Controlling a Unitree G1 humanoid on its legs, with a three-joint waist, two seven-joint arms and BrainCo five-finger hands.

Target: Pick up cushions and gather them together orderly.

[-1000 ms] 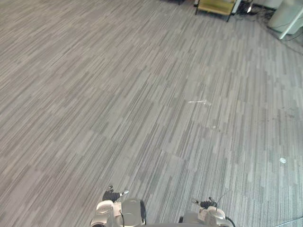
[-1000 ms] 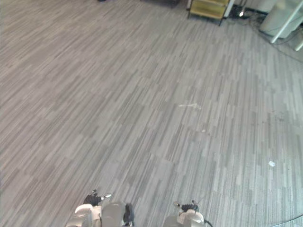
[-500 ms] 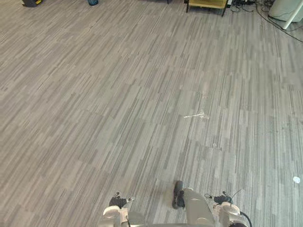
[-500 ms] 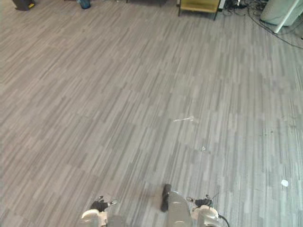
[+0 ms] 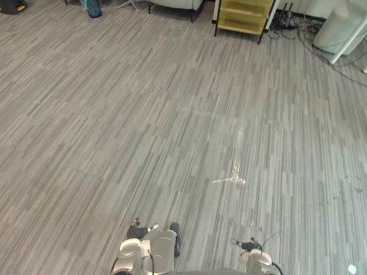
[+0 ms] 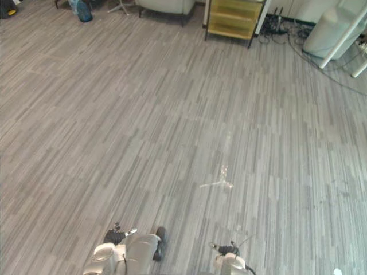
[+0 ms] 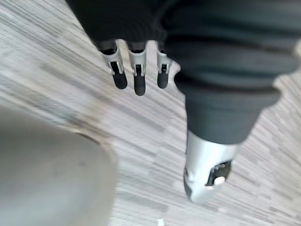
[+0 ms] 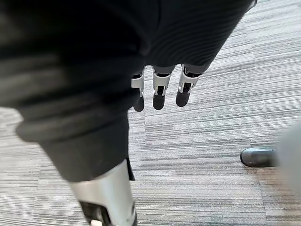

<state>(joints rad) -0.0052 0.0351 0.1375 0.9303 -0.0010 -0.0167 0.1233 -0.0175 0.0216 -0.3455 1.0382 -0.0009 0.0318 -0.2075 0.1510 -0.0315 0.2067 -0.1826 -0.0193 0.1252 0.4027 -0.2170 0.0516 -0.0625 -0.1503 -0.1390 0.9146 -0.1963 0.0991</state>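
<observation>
My left hand (image 7: 136,77) hangs over the grey striped carpet (image 5: 172,114). Its fingers are straight and its thumb (image 7: 207,176) stands apart, with nothing held. My right hand (image 8: 159,92) hangs the same way above the carpet, fingers straight and empty, thumb (image 8: 106,200) off to one side.
A yellow shelf unit (image 5: 243,16) stands at the far end, with a grey seat (image 5: 175,3) to its left and a blue container (image 5: 92,8) further left. A white rounded object (image 5: 339,30) and cables (image 5: 287,22) lie at the far right. A white scrap (image 5: 232,180) lies mid-floor.
The camera has moved: the whole picture has shifted, the far furniture shows more fully, and the white scrap sits lower in the picture.
</observation>
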